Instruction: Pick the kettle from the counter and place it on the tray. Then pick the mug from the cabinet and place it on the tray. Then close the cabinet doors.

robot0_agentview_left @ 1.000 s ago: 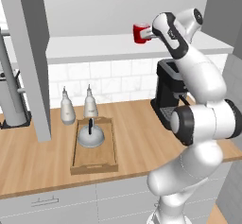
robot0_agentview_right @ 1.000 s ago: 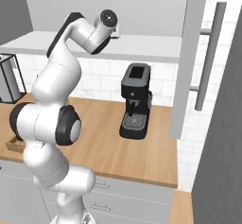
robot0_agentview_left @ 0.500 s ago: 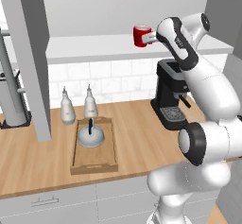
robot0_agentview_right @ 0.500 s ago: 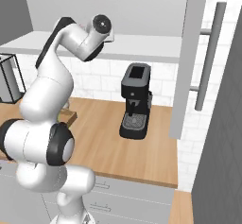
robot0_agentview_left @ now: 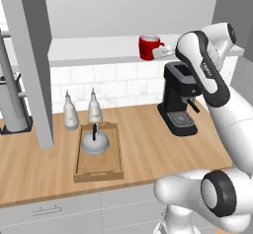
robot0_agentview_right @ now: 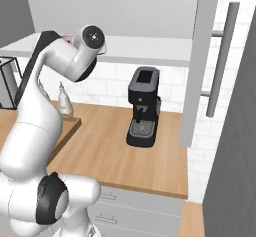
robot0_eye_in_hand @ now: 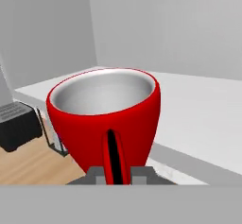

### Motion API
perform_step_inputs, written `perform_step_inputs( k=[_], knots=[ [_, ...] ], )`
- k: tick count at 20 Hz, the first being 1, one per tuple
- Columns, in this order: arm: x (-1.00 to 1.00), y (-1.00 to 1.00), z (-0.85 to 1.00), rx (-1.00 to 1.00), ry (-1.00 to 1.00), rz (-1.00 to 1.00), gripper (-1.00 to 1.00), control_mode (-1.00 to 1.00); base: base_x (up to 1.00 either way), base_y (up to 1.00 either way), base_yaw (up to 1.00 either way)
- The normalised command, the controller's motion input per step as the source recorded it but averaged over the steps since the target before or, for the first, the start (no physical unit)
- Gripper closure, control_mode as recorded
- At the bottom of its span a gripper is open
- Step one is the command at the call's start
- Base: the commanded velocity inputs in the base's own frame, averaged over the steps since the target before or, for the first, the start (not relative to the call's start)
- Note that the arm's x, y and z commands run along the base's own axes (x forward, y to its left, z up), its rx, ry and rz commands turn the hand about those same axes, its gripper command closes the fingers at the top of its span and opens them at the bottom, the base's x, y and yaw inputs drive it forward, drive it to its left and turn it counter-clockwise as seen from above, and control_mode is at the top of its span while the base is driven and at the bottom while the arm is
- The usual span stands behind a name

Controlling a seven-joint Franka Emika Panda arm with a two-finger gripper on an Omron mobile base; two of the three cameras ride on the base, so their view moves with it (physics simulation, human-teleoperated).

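From the left base view, I have my pincer [robot0_agentview_left: 162, 53] up at the cabinet shelf [robot0_agentview_left: 99, 48], pinched on the handle of the red mug [robot0_agentview_left: 148, 46], which I hold in the air at the shelf's front edge. Below, the kettle [robot0_agentview_left: 95, 141] stands on the tray [robot0_agentview_left: 98, 170], toward its far end, and the tray lies on the counter [robot0_agentview_left: 148, 144]. Two white bottles [robot0_agentview_left: 82, 112] stand just behind the tray, and a black coffee machine [robot0_agentview_left: 179, 99] sits to their right under my arm. One cabinet door [robot0_agentview_left: 32, 55] hangs open at the left.

From the right base view, my arm bends up toward the shelf; the coffee machine [robot0_agentview_right: 142, 106] stands on the counter [robot0_agentview_right: 130, 153], and the other door [robot0_agentview_right: 202, 56] with its silver bar handle [robot0_agentview_right: 220, 61] stands open on the right.

From the hand view, the mug [robot0_eye_in_hand: 106, 116] is upright right in front of me, white inside, its handle [robot0_eye_in_hand: 113, 157] running down between my fingertips [robot0_eye_in_hand: 97, 176], which press against it from both sides.
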Motion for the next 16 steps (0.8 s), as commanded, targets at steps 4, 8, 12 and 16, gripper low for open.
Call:
perform_step_inputs(
  k=[4,8,12,16],
  knots=[
    [-0.19,0.09,-0.03,-0.01,0.01,0.08,1.0,-1.0,0.0,0.0,0.0],
    [-0.02,0.0,0.0,0.0,0.0,0.0,1.0,-1.0,0.0,0.0,0.0],
    [-0.34,0.05,-0.13,0.0,0.04,0.03,1.0,-1.0,0.0,0.0,0.0],
    [-0.52,0.49,-0.73,0.0,0.06,0.11,1.0,-1.0,0.0,0.0,0.0]
  ],
)
